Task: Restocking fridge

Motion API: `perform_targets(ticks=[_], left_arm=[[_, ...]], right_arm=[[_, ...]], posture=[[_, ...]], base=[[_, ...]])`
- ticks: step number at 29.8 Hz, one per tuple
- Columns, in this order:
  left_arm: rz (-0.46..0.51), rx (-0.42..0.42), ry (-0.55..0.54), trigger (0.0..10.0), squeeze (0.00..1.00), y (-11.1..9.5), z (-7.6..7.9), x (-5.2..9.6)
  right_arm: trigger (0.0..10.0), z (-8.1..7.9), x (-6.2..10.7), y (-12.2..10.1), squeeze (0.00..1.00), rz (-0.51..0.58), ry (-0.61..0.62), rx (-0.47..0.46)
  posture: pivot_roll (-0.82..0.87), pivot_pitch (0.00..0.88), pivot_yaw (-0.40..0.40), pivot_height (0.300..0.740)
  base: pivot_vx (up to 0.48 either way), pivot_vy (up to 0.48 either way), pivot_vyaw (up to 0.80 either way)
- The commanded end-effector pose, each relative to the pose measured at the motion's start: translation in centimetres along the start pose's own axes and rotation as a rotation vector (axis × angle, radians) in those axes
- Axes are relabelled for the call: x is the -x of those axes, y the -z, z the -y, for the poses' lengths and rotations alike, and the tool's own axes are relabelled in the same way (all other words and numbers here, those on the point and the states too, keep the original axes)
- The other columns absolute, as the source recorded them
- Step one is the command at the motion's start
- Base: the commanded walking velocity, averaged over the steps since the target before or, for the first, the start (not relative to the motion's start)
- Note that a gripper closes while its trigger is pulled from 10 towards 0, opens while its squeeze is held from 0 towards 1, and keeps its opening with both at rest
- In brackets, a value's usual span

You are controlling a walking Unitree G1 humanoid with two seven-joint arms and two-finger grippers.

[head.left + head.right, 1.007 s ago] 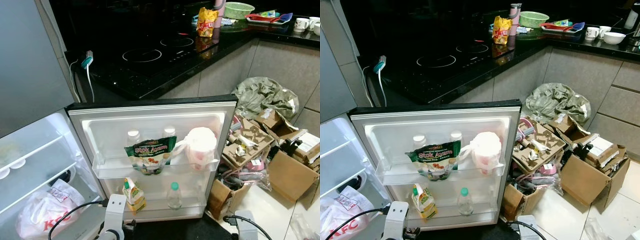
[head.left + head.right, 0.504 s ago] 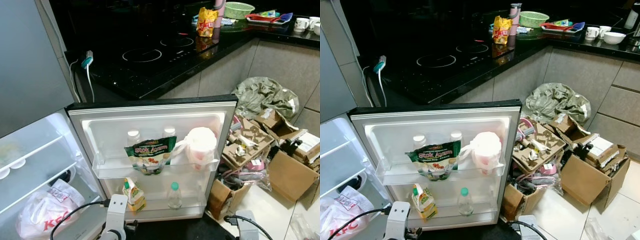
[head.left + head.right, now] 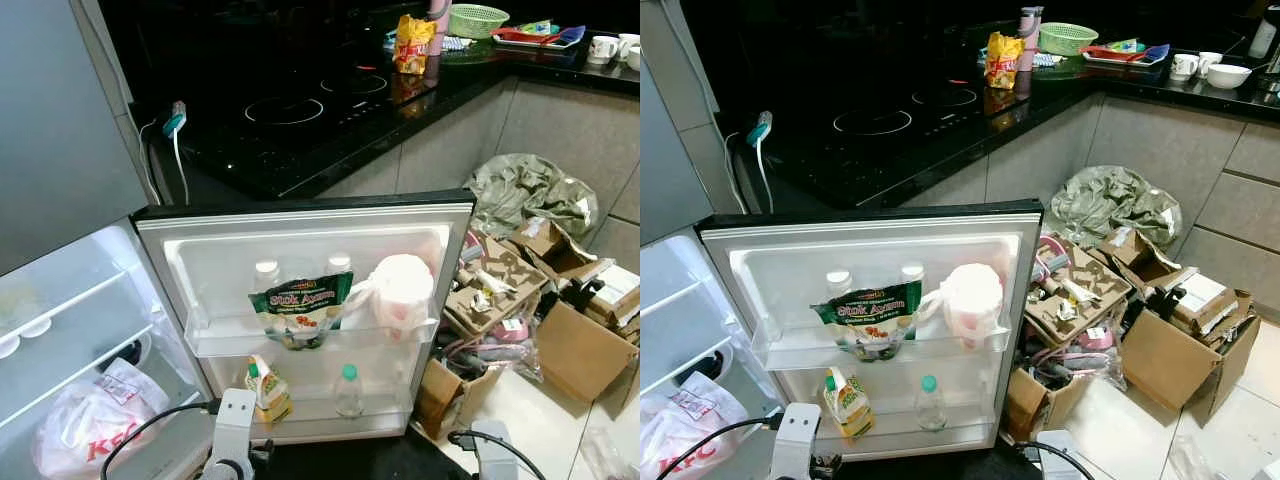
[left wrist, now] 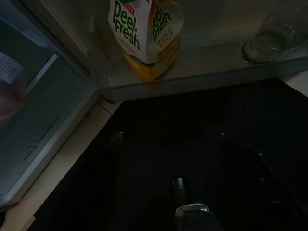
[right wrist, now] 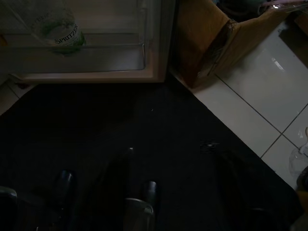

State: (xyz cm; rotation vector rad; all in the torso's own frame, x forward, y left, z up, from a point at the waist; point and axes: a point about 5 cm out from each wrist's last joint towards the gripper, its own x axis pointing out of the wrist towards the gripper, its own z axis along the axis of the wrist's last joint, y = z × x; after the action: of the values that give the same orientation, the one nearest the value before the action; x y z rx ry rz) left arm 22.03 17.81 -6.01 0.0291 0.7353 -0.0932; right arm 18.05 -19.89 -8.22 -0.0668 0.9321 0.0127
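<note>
The fridge door (image 3: 310, 225) stands wide open toward me. Its upper shelf holds a green Stok Ayam pouch (image 3: 300, 308), two capped bottles (image 3: 266, 272) behind it and a pink-white plastic bag (image 3: 402, 292). On the lower shelf are a Peel Fresh juice carton (image 4: 147, 36) and a clear Spritzer water bottle (image 5: 57, 29). Both arms hang low in front of the door over a black mat (image 5: 120, 120). My left gripper (image 4: 178, 144) is open and empty, short of the carton. The right gripper (image 5: 173, 154) is open and empty, short of the bottle.
The fridge interior (image 3: 70, 330) at the left holds a white KFC bag (image 3: 85, 430). Cardboard boxes (image 3: 575, 350) and a grey bag (image 3: 530, 190) crowd the floor to the right of the door. A black counter with a cooktop (image 3: 300, 105) lies behind.
</note>
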Motion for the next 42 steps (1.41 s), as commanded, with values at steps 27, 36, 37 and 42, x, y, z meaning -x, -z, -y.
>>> perform_targets(ticks=[27, 36, 37, 42], left_arm=[[0.000, 0.002, -0.001, 10.0, 1.00, -0.11, 0.18, -0.08], [0.002, -0.006, -0.009, 10.0, 1.00, -0.23, 0.19, -0.12], [0.002, -0.007, -0.011, 10.0, 0.43, -0.24, 0.17, -0.12], [0.001, -0.002, -0.010, 6.3, 0.00, -0.23, 0.12, -0.11]], right_arm=[[10.0, -0.10, 0.00, 0.10, 1.00, -0.005, 0.003, -0.005], [10.0, -0.10, -0.01, 0.12, 0.91, -0.007, 0.008, -0.002], [10.0, -0.13, -0.01, 0.13, 0.51, -0.008, 0.006, -0.003], [4.8, -0.21, 0.00, 0.18, 0.02, -0.010, -0.001, -0.010]], posture=[[0.02, 0.000, 0.026, 0.740], [0.02, 0.000, 0.028, 0.740], [0.02, 0.000, 0.028, 0.740], [0.02, 0.000, 0.028, 0.740]], base=[[0.000, 0.000, 0.00], [0.000, 0.000, 0.00], [0.000, 0.000, 0.00], [0.000, 0.000, 0.00]])
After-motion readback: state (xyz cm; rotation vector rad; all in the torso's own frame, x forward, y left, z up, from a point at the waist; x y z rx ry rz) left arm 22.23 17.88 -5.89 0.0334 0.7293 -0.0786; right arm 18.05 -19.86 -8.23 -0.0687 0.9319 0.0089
